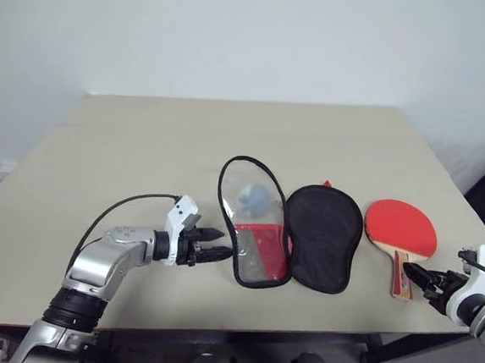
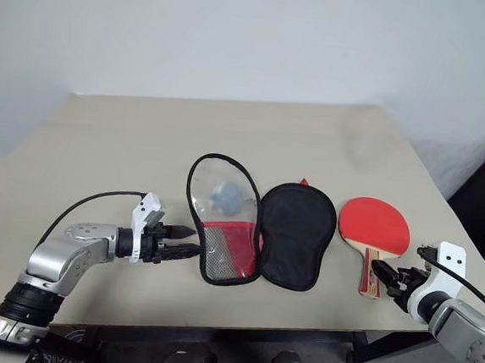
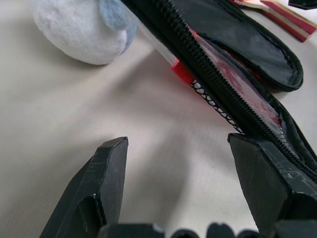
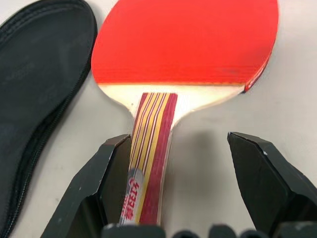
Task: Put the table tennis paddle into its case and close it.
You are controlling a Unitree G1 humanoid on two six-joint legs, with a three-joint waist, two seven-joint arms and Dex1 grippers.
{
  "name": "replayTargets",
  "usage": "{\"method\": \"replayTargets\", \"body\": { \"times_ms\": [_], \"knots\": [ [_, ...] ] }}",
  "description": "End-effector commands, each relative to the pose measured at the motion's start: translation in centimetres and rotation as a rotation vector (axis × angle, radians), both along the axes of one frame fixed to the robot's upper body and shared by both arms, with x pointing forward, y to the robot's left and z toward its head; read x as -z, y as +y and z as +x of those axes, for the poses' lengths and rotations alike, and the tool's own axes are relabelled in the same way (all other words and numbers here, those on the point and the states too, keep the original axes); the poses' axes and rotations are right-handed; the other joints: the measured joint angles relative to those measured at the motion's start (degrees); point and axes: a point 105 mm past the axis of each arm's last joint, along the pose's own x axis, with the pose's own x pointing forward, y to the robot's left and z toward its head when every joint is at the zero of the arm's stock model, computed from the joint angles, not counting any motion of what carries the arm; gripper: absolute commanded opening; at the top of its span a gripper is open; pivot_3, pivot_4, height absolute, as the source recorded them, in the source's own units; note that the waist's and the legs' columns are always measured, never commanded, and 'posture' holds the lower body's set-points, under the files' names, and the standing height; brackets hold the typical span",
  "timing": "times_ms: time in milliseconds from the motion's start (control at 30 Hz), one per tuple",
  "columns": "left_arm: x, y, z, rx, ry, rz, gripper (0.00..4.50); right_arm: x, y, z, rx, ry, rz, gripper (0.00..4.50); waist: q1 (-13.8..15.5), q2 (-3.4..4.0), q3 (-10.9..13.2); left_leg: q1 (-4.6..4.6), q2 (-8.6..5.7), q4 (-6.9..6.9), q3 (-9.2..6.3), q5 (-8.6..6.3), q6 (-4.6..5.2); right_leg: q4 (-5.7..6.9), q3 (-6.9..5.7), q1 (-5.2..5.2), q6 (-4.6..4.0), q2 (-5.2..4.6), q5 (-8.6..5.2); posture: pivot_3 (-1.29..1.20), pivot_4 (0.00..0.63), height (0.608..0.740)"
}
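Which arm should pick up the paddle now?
Right. Its end effector is open around the table tennis paddle, the handle between its fingers. The left end effector, also open, sits at the case, on the side away from the paddle.

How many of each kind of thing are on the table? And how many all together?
Table tennis paddle: 1
Open case: 1
Fluffy bluish-grey lump, seen through the case's clear panel: 1
Total: 3 things on the table
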Motion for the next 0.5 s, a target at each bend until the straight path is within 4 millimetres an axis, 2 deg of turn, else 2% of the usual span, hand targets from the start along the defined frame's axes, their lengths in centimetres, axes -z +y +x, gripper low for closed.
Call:
{"method": "replayTargets", "body": {
  "times_ms": [33,233,400,500],
  "knots": [
    [-1.0,-0.2,0.2,0.018,-0.048,-0.005,3.43,-0.4,0.7,0.6,-0.034,-0.016,-0.009,3.34,0.0,-0.01,0.0,0.00,0.00,0.00,0.00,0.00,0.00,0.00,0.00,0.00,0.00,0.00,0.00,0.00,0.000,0.740],
    [-1.0,-0.1,0.1,0.008,-0.047,0.000,3.43,0.7,2.1,1.3,-0.092,0.017,-0.004,3.34,0.0,-0.02,0.0,0.00,0.00,0.00,0.00,0.00,0.00,0.00,0.00,0.00,0.00,0.00,0.00,0.00,0.000,0.740],
    [-0.7,-0.1,-0.2,-0.003,-0.040,-0.002,3.43,2.2,2.1,1.3,-0.061,0.065,-0.033,3.34,0.0,-0.34,-0.1,0.05,0.02,0.00,-0.01,0.00,0.00,0.00,-0.01,0.03,0.00,0.01,0.00,0.00,0.000,0.740],
    [-0.4,-0.3,-0.4,-0.002,-0.035,0.000,3.43,2.3,1.7,1.6,-0.022,0.064,-0.038,2.75,0.0,-0.57,-0.2,0.10,0.06,0.01,0.00,0.00,-0.01,0.00,-0.01,0.08,0.00,0.03,0.00,0.00,0.000,0.740]
  ]
}}
